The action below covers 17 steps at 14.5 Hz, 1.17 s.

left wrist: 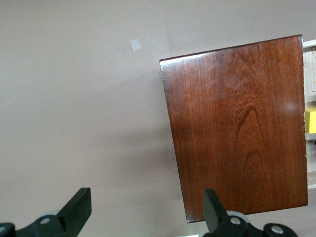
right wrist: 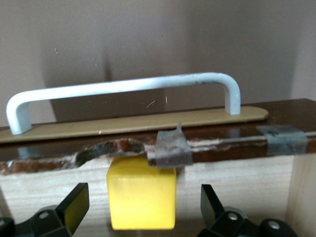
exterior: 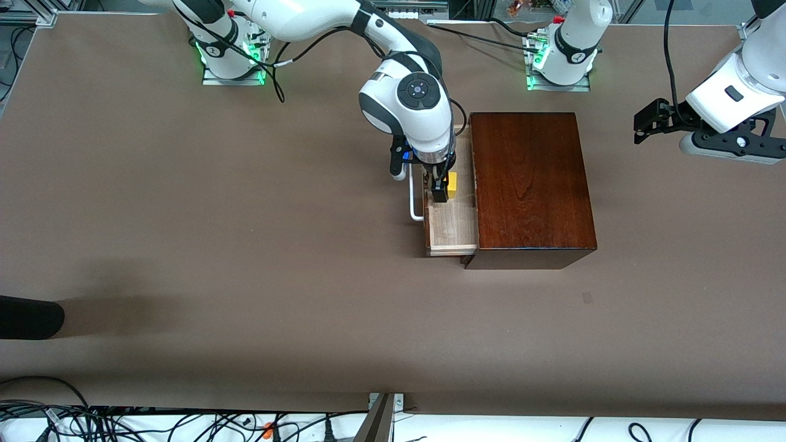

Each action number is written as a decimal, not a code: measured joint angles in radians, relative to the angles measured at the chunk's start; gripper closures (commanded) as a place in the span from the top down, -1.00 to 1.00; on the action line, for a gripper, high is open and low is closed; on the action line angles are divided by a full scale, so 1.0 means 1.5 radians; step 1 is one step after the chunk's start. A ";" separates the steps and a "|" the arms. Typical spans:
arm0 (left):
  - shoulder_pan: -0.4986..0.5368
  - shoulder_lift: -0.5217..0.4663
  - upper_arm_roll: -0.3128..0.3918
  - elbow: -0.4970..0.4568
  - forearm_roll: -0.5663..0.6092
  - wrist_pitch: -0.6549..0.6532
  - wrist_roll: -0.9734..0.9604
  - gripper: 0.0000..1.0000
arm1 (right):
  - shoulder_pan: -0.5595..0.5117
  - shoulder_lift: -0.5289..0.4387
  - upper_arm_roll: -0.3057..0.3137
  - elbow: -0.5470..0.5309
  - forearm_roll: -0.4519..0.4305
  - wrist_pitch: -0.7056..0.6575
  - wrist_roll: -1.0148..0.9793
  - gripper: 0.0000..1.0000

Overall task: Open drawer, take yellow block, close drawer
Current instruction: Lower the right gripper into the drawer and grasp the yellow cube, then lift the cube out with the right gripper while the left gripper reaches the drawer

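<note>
The drawer [exterior: 452, 230] stands pulled out, exposing the yellow block [exterior: 452, 185]. The right gripper [exterior: 439, 187] straddles the block, fingers apart, ready to grasp. The left gripper [exterior: 646, 126] waits spread above the table [exterior: 184, 245] beside the box [exterior: 531, 187].

L gripper [left wrist: 143, 215] jaws apart over table [left wrist: 74, 108] beside wooden box [left wrist: 237, 128]; yellow block [left wrist: 310, 121] at edge.

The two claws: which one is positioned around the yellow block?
The right claw, lowered into the open drawer, fingers open either side of the yellow block. The left claw waits open above bare table.
</note>
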 measured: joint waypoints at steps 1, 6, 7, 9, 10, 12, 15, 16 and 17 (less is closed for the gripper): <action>0.000 0.000 0.000 0.000 0.000 0.000 0.000 1.00 | 0.000 0.001 0.000 0.000 -0.004 0.000 0.000 1.00; 0.006 0.000 0.002 0.000 0.000 0.000 0.000 1.00 | 0.000 0.004 -0.002 -0.001 -0.012 0.000 0.000 -0.80; 0.007 0.000 0.002 0.000 0.000 0.000 0.000 1.00 | 0.000 0.005 -0.002 -0.001 -0.015 0.000 0.000 -0.83; 0.008 0.000 0.002 0.000 0.000 0.000 0.000 1.00 | 0.000 0.005 -0.003 0.000 -0.017 0.000 0.000 -0.83; 0.008 0.000 0.002 0.000 0.000 0.000 0.000 1.00 | 0.000 0.005 -0.004 0.001 -0.017 0.000 0.000 -0.83; 0.008 0.000 0.002 0.000 0.000 0.000 0.000 1.00 | -0.002 0.003 -0.005 0.007 -0.017 -0.009 0.000 -0.82; 0.008 0.000 0.002 0.000 0.000 0.000 0.000 1.00 | -0.007 -0.009 -0.005 0.053 0.003 -0.079 0.002 -0.82; 0.008 0.000 0.002 0.000 0.000 0.000 0.000 1.00 | -0.012 -0.016 -0.006 0.077 0.020 -0.117 0.003 -0.82; 0.008 0.000 0.002 0.000 0.000 0.000 0.000 1.00 | -0.022 -0.025 -0.006 0.100 0.040 -0.154 0.002 -0.82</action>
